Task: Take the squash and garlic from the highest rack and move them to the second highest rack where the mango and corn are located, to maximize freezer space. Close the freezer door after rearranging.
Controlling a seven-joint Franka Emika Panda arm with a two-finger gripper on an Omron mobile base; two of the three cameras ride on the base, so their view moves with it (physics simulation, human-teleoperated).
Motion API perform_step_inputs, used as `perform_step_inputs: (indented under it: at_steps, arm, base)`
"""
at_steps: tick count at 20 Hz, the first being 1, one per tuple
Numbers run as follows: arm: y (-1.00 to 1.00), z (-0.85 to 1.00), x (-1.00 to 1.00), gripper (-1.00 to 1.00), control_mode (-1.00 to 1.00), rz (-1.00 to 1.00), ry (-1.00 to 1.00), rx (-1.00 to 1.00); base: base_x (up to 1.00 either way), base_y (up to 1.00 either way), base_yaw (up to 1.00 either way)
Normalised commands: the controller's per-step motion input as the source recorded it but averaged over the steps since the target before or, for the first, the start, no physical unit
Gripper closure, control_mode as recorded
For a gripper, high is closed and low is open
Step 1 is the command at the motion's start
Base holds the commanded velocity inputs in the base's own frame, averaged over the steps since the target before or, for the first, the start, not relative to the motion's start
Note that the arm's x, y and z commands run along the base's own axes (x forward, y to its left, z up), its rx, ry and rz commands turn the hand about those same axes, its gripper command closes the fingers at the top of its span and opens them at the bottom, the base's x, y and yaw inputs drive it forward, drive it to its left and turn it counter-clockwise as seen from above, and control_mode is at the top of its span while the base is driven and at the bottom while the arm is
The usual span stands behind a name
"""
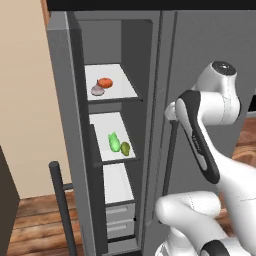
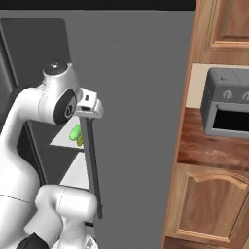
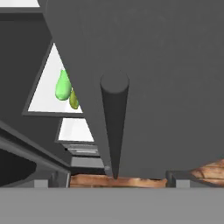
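The orange squash [image 1: 104, 82] and the pale garlic [image 1: 97, 90] lie side by side on the highest rack [image 1: 125, 90] of the open freezer. One rack lower, the bright green corn [image 1: 113, 141] [image 3: 63, 85] sits next to the olive mango [image 1: 125, 148] [image 3: 73, 99]. My gripper [image 3: 111, 180] [image 2: 91, 109] is open and holds nothing. It is outside the compartment, at the top end of the dark vertical handle [image 3: 114, 127] [image 2: 91, 160] on the shut right-hand door. The freezer door [image 1: 65, 100] stands swung open at the left.
The open door's long dark handle [image 1: 60, 200] sticks out low on the left. Drawers [image 1: 120, 220] fill the bottom of the freezer. To the right of the appliance are wooden cabinets [image 2: 209, 204] and a grey toaster oven [image 2: 228, 104] on the counter.
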Motion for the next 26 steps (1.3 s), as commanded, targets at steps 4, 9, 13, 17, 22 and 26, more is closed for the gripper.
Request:
perform_step_inputs:
  at_steps: [4, 9, 13, 17, 22, 26]
  arm:
    - [0.00, 0.00, -0.17, -1.00, -1.00, 0.00, -0.08, 0.00]
    - [0.00, 0.00, -0.34, -1.00, -1.00, 0.00, -0.09, 0.00]
    - [0.03, 0.00, -0.06, -1.00, 1.00, 0.00, -0.01, 0.00]
    - [0.00, 0.00, 0.00, -1.00, 1.00, 0.00, 0.00, 0.00]
    - [0.00, 0.00, 0.00, -1.00, 1.00, 0.00, 0.00, 0.00]
    - [0.00, 0.00, 0.00, -1.00, 1.00, 0.00, 0.00, 0.00]
  base:
    - [0.00, 0.00, 0.00]
    - [0.00, 0.00, 0.00]
    - [-0.01, 0.32, 0.00]
    - [0.01, 0.52, 0.00]
    - [0.11, 0.32, 0.00]
    - [0.36, 0.28, 0.00]
